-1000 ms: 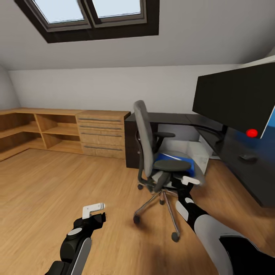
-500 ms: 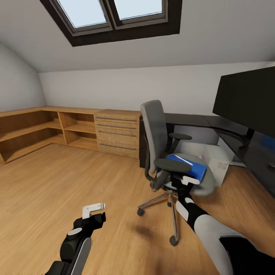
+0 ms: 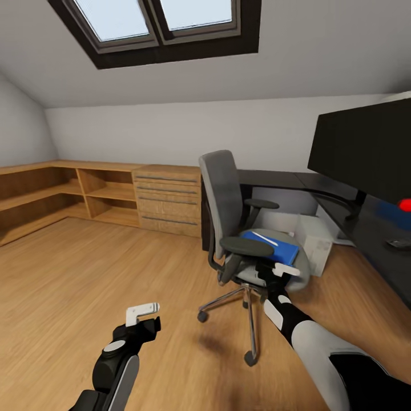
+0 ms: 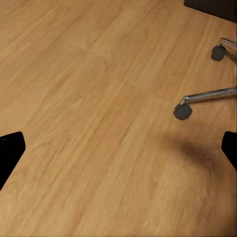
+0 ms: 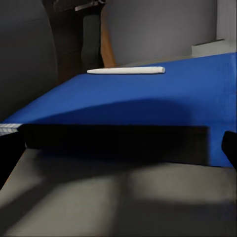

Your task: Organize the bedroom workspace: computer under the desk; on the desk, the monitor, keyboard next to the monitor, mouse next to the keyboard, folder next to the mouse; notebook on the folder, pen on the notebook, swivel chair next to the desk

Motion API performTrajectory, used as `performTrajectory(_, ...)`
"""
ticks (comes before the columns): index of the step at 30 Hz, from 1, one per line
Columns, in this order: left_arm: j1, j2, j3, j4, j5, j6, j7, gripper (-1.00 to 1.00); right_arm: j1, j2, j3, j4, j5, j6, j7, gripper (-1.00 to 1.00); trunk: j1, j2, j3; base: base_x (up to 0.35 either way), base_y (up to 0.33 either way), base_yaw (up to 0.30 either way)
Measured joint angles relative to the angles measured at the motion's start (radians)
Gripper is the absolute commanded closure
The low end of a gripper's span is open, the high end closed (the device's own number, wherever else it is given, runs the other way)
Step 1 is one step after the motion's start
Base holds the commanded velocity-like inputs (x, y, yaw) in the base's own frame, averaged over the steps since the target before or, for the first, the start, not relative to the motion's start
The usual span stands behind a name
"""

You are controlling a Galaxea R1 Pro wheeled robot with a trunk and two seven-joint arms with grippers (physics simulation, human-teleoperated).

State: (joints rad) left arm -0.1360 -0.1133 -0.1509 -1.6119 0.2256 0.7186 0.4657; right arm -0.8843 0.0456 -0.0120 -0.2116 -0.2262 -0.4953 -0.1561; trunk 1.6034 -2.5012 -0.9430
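The grey swivel chair [image 3: 228, 197] stands on the wood floor, left of the dark desk [image 3: 365, 225]. A flat blue item [image 3: 272, 245], folder or notebook, lies on its seat with a white pen [image 3: 265, 238] on top. My right gripper [image 3: 281, 270] is open at the seat's front edge, level with the blue item [image 5: 148, 98] and pen [image 5: 126, 70]. My left gripper [image 3: 142, 311] hangs open over bare floor near the chair's chrome legs [image 4: 207, 95]. The black monitor [image 3: 365, 151] stands on the desk, a small dark object [image 3: 399, 244] lies beside it, and a white computer case [image 3: 313, 235] sits beneath.
Low wooden shelves [image 3: 51, 194] and a drawer unit [image 3: 169, 200] line the far wall under a skylight [image 3: 157, 20]. A red dot [image 3: 406, 204] shows near the monitor's lower edge. Open wood floor [image 3: 85, 268] spreads to the left of the chair.
The whole view has swung, so the camera moved. The chair has turned and shifted relative to the desk, with my right gripper staying at its seat edge. The left arm keeps its pose.
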Motion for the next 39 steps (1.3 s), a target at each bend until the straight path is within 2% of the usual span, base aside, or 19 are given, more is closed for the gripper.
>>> performTrajectory(6,0.000,0.001,0.005,-0.001,0.000,0.000,0.002,-1.00,0.000,-0.005,-0.003,-0.001,-0.001,0.002,0.000,-1.00,0.000,0.000,0.003,0.000,0.000,-0.242)
performTrajectory(8,0.000,0.001,0.022,-0.002,0.000,0.000,0.004,-1.00,0.000,-0.009,-0.004,-0.001,-0.009,0.003,0.000,-1.00,0.000,0.000,0.004,0.000,0.000,-0.239)
performTrajectory(14,0.000,0.001,0.041,-0.004,0.000,0.000,0.005,-1.00,0.000,-0.018,-0.005,0.001,-0.079,0.001,0.004,-1.00,0.000,0.000,0.005,0.000,0.000,-0.105)
performTrajectory(23,0.000,0.001,0.045,-0.004,0.000,0.000,0.005,-1.00,0.000,-0.020,-0.006,0.001,-0.104,0.002,0.004,-1.00,0.000,0.000,0.006,0.000,0.000,-0.018)
performTrajectory(27,0.000,0.001,0.046,-0.004,0.000,0.000,0.005,-1.00,0.000,-0.025,-0.020,0.001,-0.129,0.005,0.002,-1.00,0.000,0.000,0.006,0.000,0.000,-0.003)
performTrajectory(33,0.000,0.001,0.046,-0.004,0.000,0.000,0.005,-1.00,0.000,-0.046,-0.070,0.000,-0.233,0.014,-0.001,-1.00,0.000,0.000,0.006,0.000,0.000,0.000)
performTrajectory(35,0.000,0.001,0.047,-0.004,0.000,0.000,0.005,-1.00,0.000,-0.054,-0.093,-0.003,-0.312,0.018,0.000,-1.00,0.000,0.000,0.006,0.000,0.000,0.000)
performTrajectory(39,0.000,0.001,0.047,-0.004,0.000,0.000,0.005,-1.00,0.000,-0.068,-0.101,-0.003,-0.368,0.020,-0.001,-1.00,0.000,0.000,0.006,0.000,0.000,0.000)
